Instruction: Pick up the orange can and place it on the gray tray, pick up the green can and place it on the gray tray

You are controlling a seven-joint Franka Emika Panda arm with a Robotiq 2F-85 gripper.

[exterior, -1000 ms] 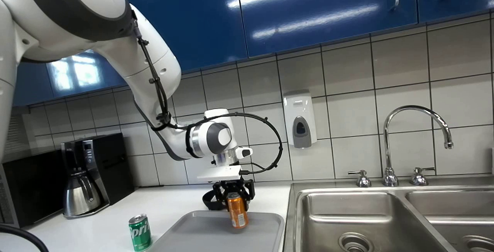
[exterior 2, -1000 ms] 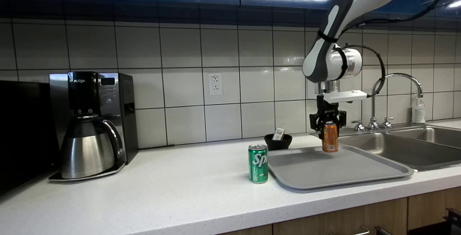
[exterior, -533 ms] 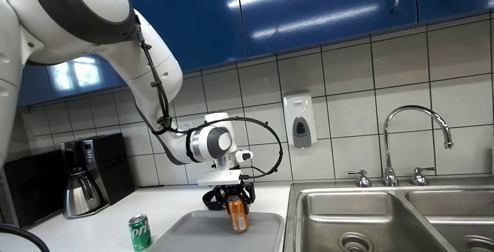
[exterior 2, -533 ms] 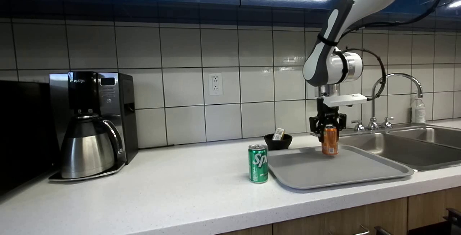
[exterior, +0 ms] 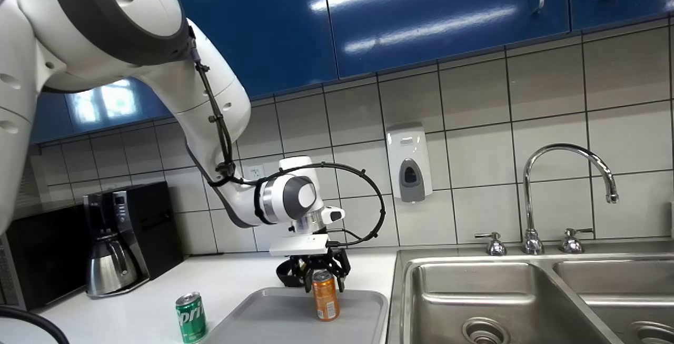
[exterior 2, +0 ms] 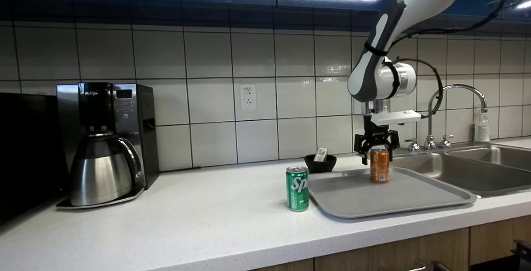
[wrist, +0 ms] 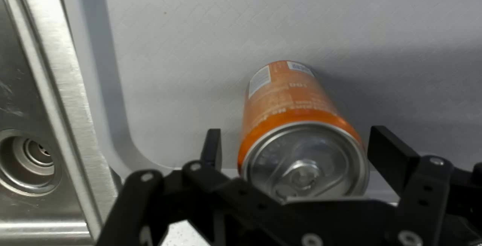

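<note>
In an exterior view, the pincer [exterior 2: 378, 159] has just spread, leaving the orange can [exterior 2: 379, 168] at twelve o'clock on the gray tray [exterior 2: 415, 200]; the green can [exterior 2: 297, 190], outside at nine, likely follows.

The white arm [exterior: 197, 99] is banded in dark gray; a black cable [exterior: 337, 165] is tied along it; a silvery collar [exterior: 308, 223] is set above a white plate [exterior: 298, 245]; the black pincer [wrist: 296, 138] is studded with silvery screws [wrist: 437, 161].
</note>
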